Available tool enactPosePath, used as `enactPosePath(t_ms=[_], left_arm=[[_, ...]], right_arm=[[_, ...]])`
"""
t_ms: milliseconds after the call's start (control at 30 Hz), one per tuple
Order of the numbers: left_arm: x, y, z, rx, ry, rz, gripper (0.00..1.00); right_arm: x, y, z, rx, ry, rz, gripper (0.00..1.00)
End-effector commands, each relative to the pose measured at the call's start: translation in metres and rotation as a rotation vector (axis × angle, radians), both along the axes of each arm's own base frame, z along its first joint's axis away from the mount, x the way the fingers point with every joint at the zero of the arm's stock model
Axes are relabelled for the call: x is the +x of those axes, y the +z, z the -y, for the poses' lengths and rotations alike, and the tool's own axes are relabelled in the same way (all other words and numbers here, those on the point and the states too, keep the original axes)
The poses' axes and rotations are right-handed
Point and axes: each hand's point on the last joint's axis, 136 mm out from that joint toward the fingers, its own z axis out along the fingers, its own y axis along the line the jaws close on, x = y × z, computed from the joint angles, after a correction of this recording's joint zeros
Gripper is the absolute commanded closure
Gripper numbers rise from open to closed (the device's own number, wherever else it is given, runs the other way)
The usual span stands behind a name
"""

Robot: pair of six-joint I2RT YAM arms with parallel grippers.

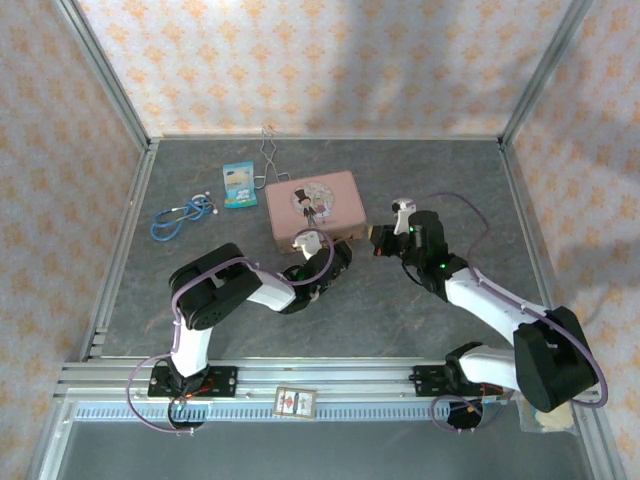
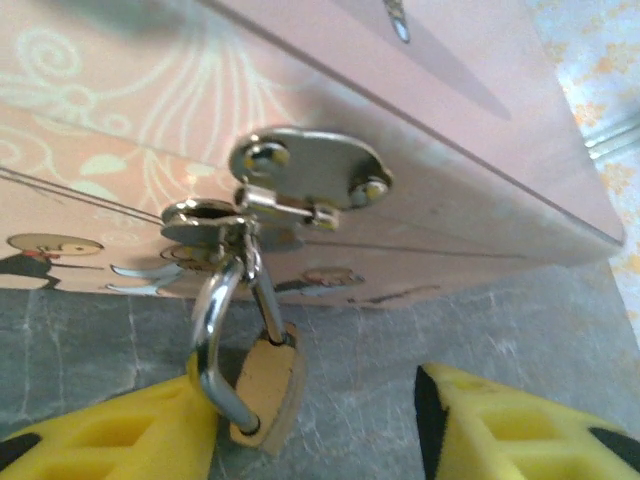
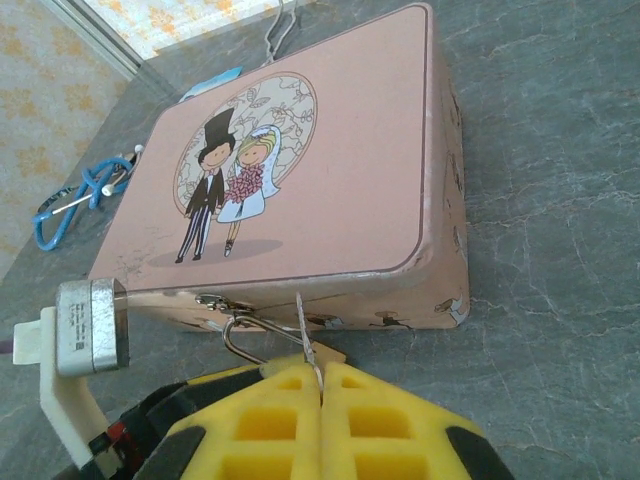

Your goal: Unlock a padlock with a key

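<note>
left wrist view: padlock [image 2: 265, 385] hangs by its shackle from the clasp [image 2: 300, 185] of the pink tin [image 2: 480, 200], between the spread fingers of the left pincer [image 2: 315, 405]. right pincer [image 3: 322, 375], pressed together, pinches the key [image 3: 303, 325] near the lock. risk: the free-hanging lock may swing aside, so the thin key could miss the keyhole or twist in the grip.

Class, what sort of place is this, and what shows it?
Likely a robot test booth: left arm and right arm bolted to a metal rail, wallpapered panels fencing a grey table.
</note>
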Motion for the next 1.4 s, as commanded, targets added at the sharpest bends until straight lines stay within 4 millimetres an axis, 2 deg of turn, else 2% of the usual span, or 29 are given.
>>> enactPosePath(t_ms=[0,100,167,300,400,467,633,767,800,833,1000,1100,1233,1300,1367], left_arm=[[0.011,-0.023,-0.02,0.083,0.117,-0.018,0.5],[0.015,-0.027,-0.022,0.098,0.137,-0.013,0.52],[0.016,-0.028,-0.021,0.096,0.132,-0.009,0.57],[0.02,-0.027,-0.019,0.061,0.082,0.001,0.81],[0.021,-0.022,-0.021,0.004,0.023,0.0,0.94],[0.019,-0.017,-0.024,-0.034,-0.014,-0.003,1.0],[0.012,0.002,-0.02,-0.096,-0.166,-0.006,1.0],[0.002,0.008,-0.015,-0.162,-0.282,-0.022,1.0],[0.001,0.023,-0.013,-0.19,-0.306,0.003,1.0],[-0.002,0.027,-0.012,-0.21,-0.33,0.005,1.0],[-0.007,0.039,-0.008,-0.245,-0.401,0.017,1.0],[-0.009,0.028,-0.011,-0.146,-0.426,-0.008,1.0],[-0.01,-0.004,-0.035,0.129,-0.404,-0.114,1.0],[-0.009,-0.013,-0.047,0.231,-0.387,-0.154,0.99],[-0.009,-0.016,-0.055,0.3,-0.37,-0.184,0.93]], right_arm=[[0.001,0.012,0.0,0.029,0.004,0.045,1.0],[0.001,0.014,-0.001,0.036,0.007,0.049,1.0],[0.001,0.014,-0.001,0.035,0.006,0.05,1.0],[0.0,0.012,-0.002,0.028,0.02,0.047,1.0],[-0.004,0.002,-0.006,0.026,0.057,0.018,1.0],[-0.008,-0.005,-0.011,0.042,0.087,-0.01,1.0],[-0.029,-0.023,-0.025,0.121,0.186,-0.083,1.0],[-0.048,-0.034,-0.037,0.19,0.286,-0.135,1.0],[-0.051,-0.036,-0.039,0.2,0.302,-0.141,1.0],[-0.054,-0.037,-0.041,0.214,0.322,-0.149,1.0],[-0.054,-0.049,-0.045,0.242,0.335,-0.185,1.0],[-0.047,-0.058,-0.044,0.232,0.3,-0.202,1.0],[-0.043,-0.062,-0.044,0.229,0.29,-0.208,1.0],[-0.043,-0.061,-0.044,0.227,0.292,-0.202,1.0],[-0.043,-0.058,-0.044,0.225,0.292,-0.194,1.0]])
